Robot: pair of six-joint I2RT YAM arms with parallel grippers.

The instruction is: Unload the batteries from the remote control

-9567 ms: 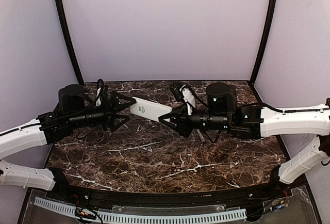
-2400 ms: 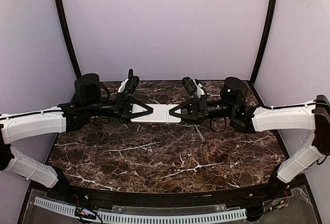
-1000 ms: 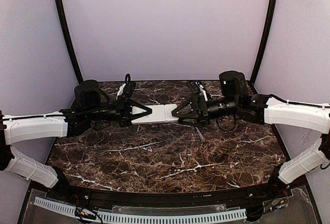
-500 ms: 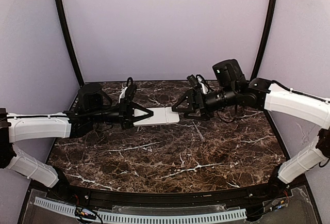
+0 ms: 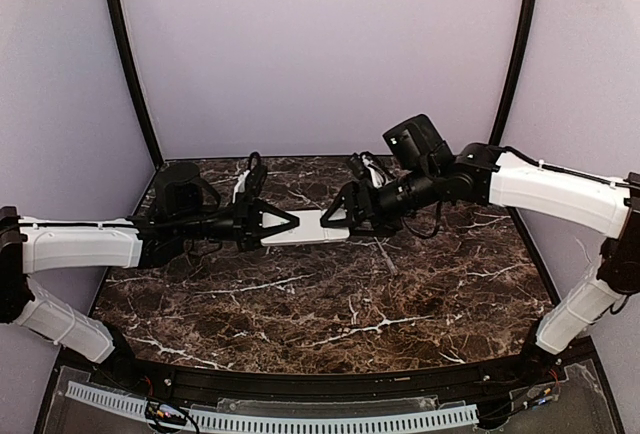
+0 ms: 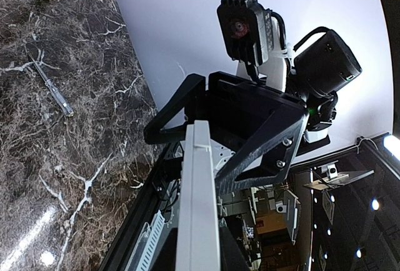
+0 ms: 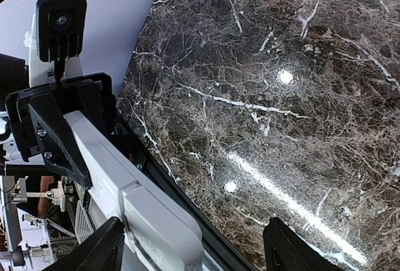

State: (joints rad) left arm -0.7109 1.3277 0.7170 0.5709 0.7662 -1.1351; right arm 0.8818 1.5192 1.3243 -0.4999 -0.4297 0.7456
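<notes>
**Q:** Where is the remote point(image 5: 310, 226)?
**A:** It is held roughly level above the marbled surface point(image 5: 300, 314), toward the back. It spans the gap between the two arms.

**Q:** Does its battery bay show any contents?
**A:** That cannot be told. In the right wrist view a seam steps across the white shell near the right-hand end, and whatever lies beneath is hidden.

**Q:** How do the left fingers point(image 7: 57, 135) stand?
**A:** They are clenched on the remote's left end. In the left wrist view the bar runs edge-on straight out from them.

**Q:** And the right fingers point(image 7: 106, 252)?
**A:** They are spread apart and grasp nothing. The remote's right end sits between them, close beside one finger and well apart from the other.

**Q:** What else lies on the surface?
**A:** A thin tool point(image 6: 51, 90) with a pale handle lies flat. It is apart from both sets of fingers and from the remote.
</notes>
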